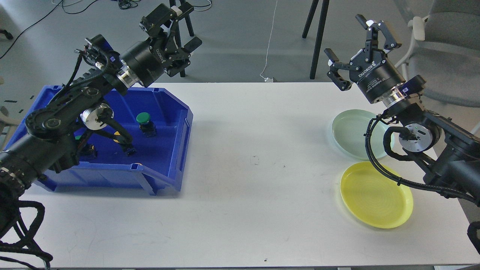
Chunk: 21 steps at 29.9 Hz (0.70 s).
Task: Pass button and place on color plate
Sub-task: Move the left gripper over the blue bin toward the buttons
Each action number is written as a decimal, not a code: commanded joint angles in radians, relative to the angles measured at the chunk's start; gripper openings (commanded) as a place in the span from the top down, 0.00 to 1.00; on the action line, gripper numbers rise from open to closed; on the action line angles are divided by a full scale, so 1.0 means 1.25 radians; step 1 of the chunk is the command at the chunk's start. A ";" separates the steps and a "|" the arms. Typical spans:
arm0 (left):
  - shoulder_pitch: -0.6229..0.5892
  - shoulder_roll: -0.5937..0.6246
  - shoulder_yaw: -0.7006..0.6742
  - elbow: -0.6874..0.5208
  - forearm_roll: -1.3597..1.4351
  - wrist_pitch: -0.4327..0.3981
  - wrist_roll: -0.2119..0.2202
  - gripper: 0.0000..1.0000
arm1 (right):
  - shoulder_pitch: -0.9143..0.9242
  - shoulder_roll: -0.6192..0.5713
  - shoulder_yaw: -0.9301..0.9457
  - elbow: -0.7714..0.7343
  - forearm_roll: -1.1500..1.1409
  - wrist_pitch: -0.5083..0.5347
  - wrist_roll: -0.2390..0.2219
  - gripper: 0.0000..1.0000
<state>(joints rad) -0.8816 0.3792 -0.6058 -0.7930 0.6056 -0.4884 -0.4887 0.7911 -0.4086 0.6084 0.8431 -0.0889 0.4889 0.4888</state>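
Here, both arms hang raised over the white desk [243,168].
At left, the blue bin [170,150] holds a green button [143,119]; the left gripper [175,28] is spread above its back edge, holding nothing. At right, the right gripper [352,45] is likewise spread and bare, above the green plate [350,131] and yellow plate [375,198].

Both arms [56,123] are matte black with round joint housings; silver discs cap the joints, and a polished metal ring sits at each wrist behind the gripper body. Left gripper [176,28] and right gripper [356,41] are black two-finger linkage types, with white Robotiq lettering on cylindrical bodies and small white pieces near the fingertips. Black segmented cable conduit loops along each forearm, plus small blue parts by the wrists.
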 commanded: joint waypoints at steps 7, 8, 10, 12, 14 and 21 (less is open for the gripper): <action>0.016 -0.004 -0.044 0.000 -0.036 0.000 0.000 0.00 | -0.016 -0.002 0.037 0.005 0.005 0.000 0.000 0.01; 0.018 -0.011 -0.062 -0.021 -0.049 0.000 0.000 0.00 | -0.016 -0.002 0.040 0.004 0.010 0.000 0.000 0.01; 0.046 -0.015 -0.081 -0.123 -0.044 0.000 0.000 0.00 | -0.017 0.000 0.045 0.003 0.012 0.000 0.000 0.01; 0.069 -0.009 -0.105 -0.203 -0.035 0.000 0.000 0.00 | -0.023 -0.003 0.042 0.011 0.017 0.000 0.000 0.01; 0.071 0.006 -0.134 -0.284 -0.032 0.000 0.000 0.00 | -0.036 -0.008 0.040 0.029 0.016 0.000 0.000 0.01; -0.091 0.268 0.133 -0.396 0.085 0.000 0.000 0.00 | -0.056 -0.054 0.052 0.086 0.016 0.000 0.000 0.01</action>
<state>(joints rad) -0.8555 0.5818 -0.6590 -1.2703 0.6482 -0.4889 -0.4887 0.7303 -0.4576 0.6673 0.9334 -0.0690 0.4886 0.4887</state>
